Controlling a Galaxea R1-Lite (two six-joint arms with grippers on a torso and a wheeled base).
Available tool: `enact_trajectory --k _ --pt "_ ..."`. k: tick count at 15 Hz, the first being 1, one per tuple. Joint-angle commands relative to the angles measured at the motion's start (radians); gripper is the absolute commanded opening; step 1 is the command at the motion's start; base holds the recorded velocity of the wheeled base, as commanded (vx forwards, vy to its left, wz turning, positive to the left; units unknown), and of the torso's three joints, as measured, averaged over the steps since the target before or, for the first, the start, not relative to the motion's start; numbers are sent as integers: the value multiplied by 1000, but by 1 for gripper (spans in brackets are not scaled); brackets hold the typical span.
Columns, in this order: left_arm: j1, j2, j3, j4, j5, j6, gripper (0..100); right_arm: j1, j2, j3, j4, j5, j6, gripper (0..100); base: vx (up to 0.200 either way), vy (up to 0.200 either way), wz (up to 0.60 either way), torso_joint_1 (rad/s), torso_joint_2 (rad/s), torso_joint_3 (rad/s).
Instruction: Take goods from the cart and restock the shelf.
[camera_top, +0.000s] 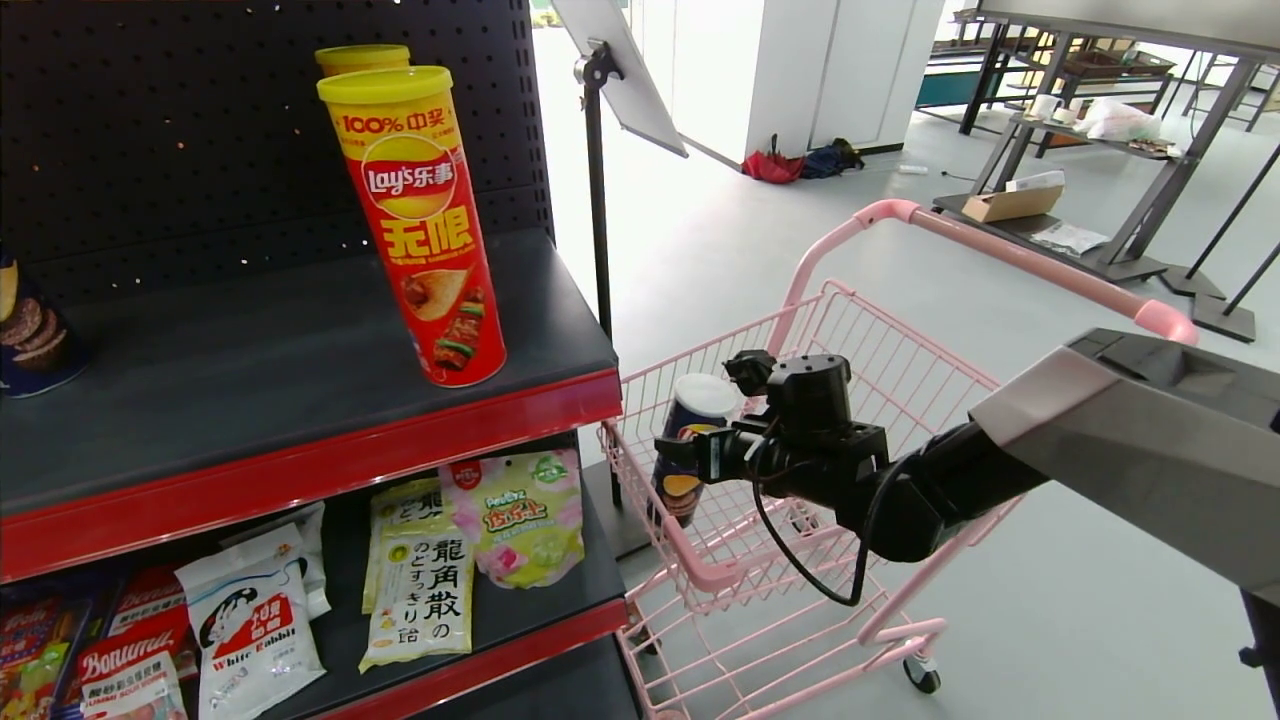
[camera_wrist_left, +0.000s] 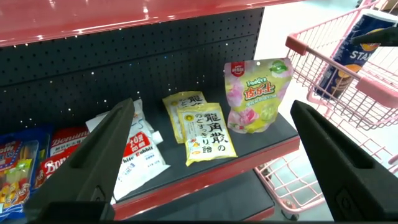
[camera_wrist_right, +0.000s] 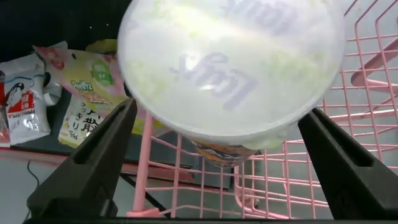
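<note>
Over the pink cart (camera_top: 1000, 250), we are reaching around a dark, white-lidded chip can (camera_top: 680, 493) mid-body, right gripper (camera_top: 690, 452) open around it, and judging it light, stiff, slick-walled, yet crushable.

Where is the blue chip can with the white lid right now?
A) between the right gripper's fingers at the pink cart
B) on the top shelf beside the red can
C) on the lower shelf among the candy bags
A: the right gripper is open around the blue chip can at the pink cart.
</note>
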Motion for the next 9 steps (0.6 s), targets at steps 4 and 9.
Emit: enact_trajectory --k 4,9 --pt "0 1 0 0 0 0 100 -5 81 -89 0 -18 8 100 0 0 0 0 0 0" --pt "1 1 0 0 0 0 100 -9 122 -158 0 -52 22 100 0 0 0 0 0 0"
